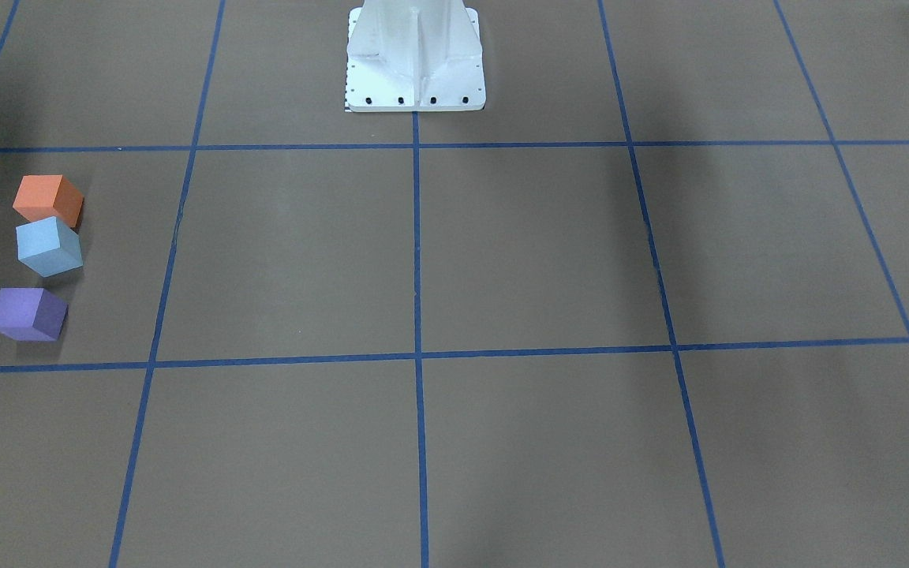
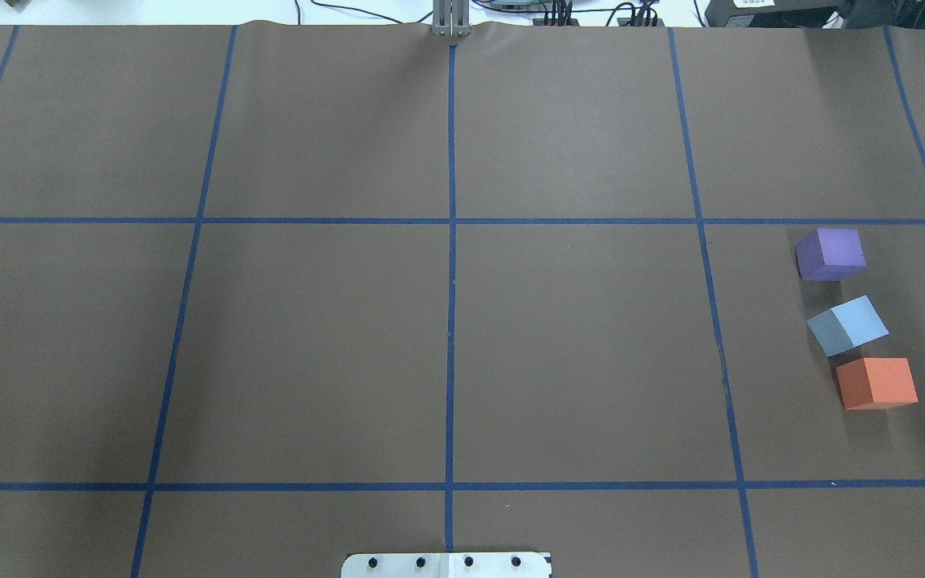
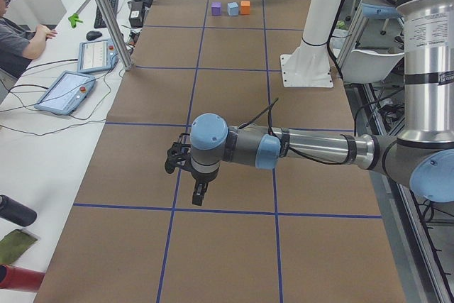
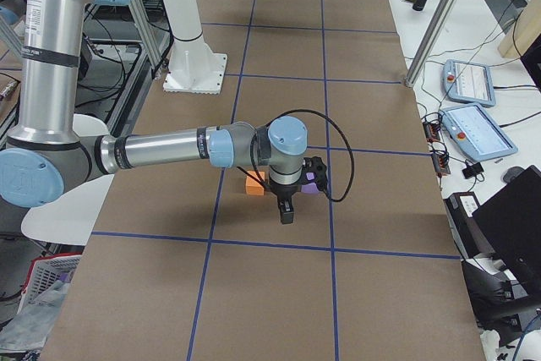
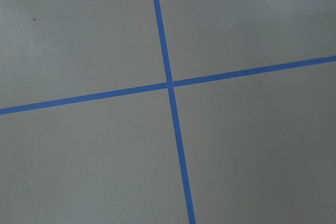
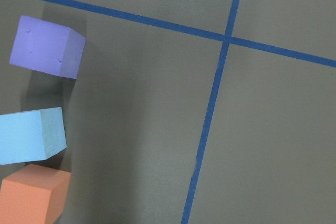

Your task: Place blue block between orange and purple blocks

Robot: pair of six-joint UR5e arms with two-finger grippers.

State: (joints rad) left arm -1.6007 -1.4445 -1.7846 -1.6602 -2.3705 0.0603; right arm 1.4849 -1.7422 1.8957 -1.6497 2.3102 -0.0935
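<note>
Overhead exterior: blue block (image 2: 846, 325) at 3 o'clock, between purple block (image 2: 830, 254) and orange block (image 2: 877, 383). We judge it light foam; grip opposite flat faces. Aperture of left gripper (image 3: 201, 191), right gripper (image 4: 286, 209): we cannot tell.

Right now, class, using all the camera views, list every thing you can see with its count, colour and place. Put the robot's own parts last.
orange block: 1, orange, table's right side, the end of the row nearest the robot
blue block: 1, light blue, between orange and purple, nearer orange
purple block: 1, purple, far end of the row
table: 1, brown, under everything
tape lines: several, blue, a grid on the table
pendants: 2, grey, white bench beside the table
person: 1, grey top, at the bench
base: 1, white, middle of the robot's edge
left arm: 1, silver and blue, over the table's left end
left gripper: 1, black, pointing down
right arm: 1, silver and blue, reaching over the table's right end
right gripper: 1, black, near the blocks
</note>
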